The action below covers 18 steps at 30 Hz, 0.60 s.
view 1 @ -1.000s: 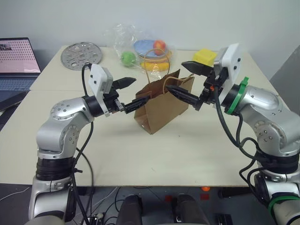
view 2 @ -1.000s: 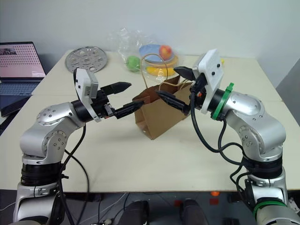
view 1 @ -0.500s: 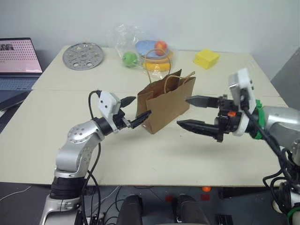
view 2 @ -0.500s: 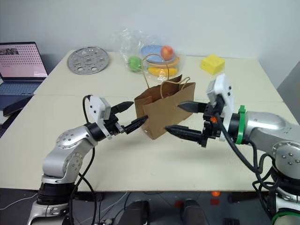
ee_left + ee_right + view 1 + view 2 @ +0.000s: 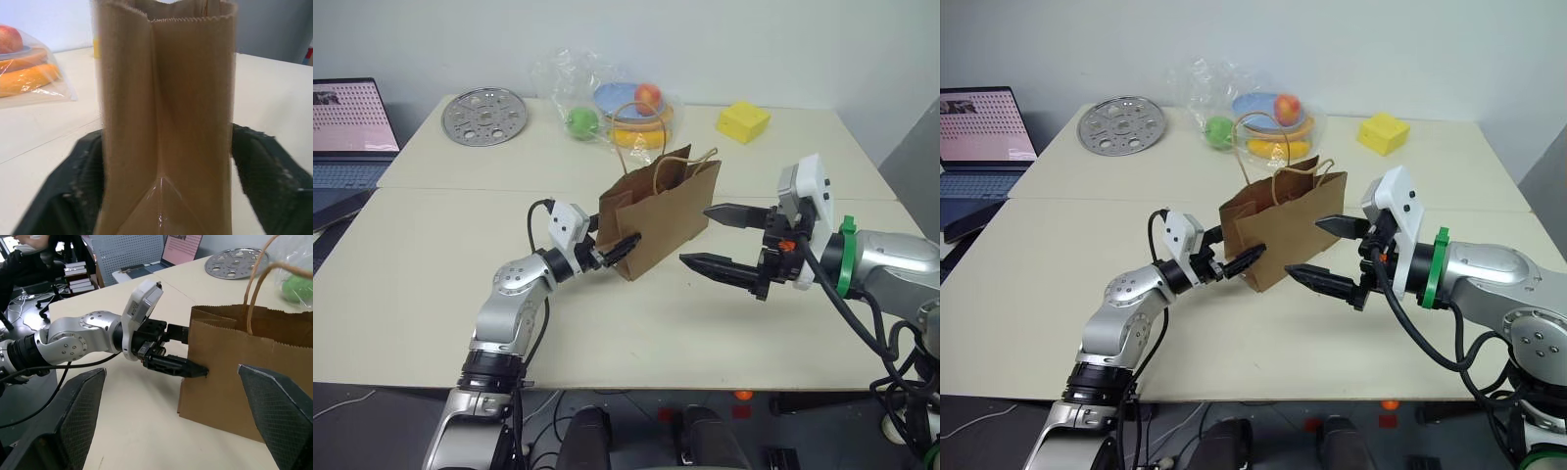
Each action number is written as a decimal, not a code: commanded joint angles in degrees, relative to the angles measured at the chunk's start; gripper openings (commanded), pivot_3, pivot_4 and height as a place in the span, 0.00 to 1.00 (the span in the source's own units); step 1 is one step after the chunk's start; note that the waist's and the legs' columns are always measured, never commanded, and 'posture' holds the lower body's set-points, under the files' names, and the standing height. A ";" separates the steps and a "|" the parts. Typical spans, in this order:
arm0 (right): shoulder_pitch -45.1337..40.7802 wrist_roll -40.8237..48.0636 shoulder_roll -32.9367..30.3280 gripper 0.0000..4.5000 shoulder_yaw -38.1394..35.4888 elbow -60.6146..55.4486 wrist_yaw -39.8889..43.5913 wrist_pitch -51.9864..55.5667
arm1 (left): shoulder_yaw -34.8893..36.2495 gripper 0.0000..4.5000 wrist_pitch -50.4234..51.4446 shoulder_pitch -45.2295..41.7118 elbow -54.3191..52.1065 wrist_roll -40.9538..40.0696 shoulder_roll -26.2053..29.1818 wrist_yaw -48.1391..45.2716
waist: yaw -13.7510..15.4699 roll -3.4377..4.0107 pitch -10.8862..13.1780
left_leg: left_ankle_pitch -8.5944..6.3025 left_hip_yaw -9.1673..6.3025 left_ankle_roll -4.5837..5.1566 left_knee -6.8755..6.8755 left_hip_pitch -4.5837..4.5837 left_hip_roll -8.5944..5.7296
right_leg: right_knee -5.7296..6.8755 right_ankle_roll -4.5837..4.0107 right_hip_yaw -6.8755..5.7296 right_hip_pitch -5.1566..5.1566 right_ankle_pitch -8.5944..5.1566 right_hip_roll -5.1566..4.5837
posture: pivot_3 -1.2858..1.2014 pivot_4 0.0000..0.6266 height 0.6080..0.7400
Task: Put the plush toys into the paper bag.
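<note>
You have a cream table [image 5: 431, 294] made of two tops joined by a seam, against a pale wall. The paper bag [image 5: 658, 217] stands upright near the middle, just in front of the seam, mouth open, handles looped up.

Left gripper [image 5: 612, 247] is at the bag's narrow side panel, fingers [image 5: 83, 181] straddling it on either side and part-closed; you can't tell if they actually pinch the paper. Right gripper [image 5: 717, 238] hangs wide open just beside the bag's other end, holding nothing, not touching it.

Along the far edge: a round perforated metal disc [image 5: 485, 116] toward the far left corner, a plastic-wrapped bundle of toy fruit [image 5: 612, 106] behind the bag, a yellow block [image 5: 744, 121] toward the far right. A laptop [image 5: 348, 132] sits off the table's left edge.

The front half of the table is bare on both sides of the bag. The wrapped fruit sits close behind the handles.
</note>
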 commanded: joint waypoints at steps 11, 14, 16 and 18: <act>-1.91 0.68 -0.92 1.00 0.55 -2.26 -1.51 -2.94 | -0.11 0.00 -0.98 -2.19 0.22 -0.40 -0.53 -1.10 | -0.03 0.00 0.00 | 0.00 -0.01 0.00 0.00 0.00 0.01 | 0.00 0.01 -0.01 0.00 0.01 0.00 | 0.52 0.24 1.00; -1.67 1.00 -1.49 1.00 0.35 -3.01 -1.86 -3.01 | 0.11 0.00 -1.13 -3.23 1.11 -0.63 -1.04 -1.12 | -0.04 0.00 0.00 | 0.00 0.00 0.00 0.00 0.00 0.00 | -0.01 0.01 0.00 0.00 0.01 0.00 | 0.52 0.24 1.00; -1.32 1.62 -2.62 1.00 -0.66 -3.76 -2.39 -2.71 | 0.10 0.00 0.31 -4.83 1.38 -1.56 -1.24 -2.00 | 0.02 0.00 0.00 | 0.00 0.01 0.00 0.00 0.00 -0.01 | -0.01 0.01 0.01 0.00 0.01 -0.01 | 0.52 0.24 1.00; -1.02 3.34 -4.40 1.00 -2.50 -4.17 -3.32 -2.36 | -0.17 0.00 2.32 -6.76 1.36 -3.12 -1.14 -4.46 | 0.08 -0.01 0.00 | 0.00 -0.02 0.00 0.01 -0.03 -0.01 | -0.02 0.01 -0.02 0.00 0.01 0.00 | 0.52 0.24 1.00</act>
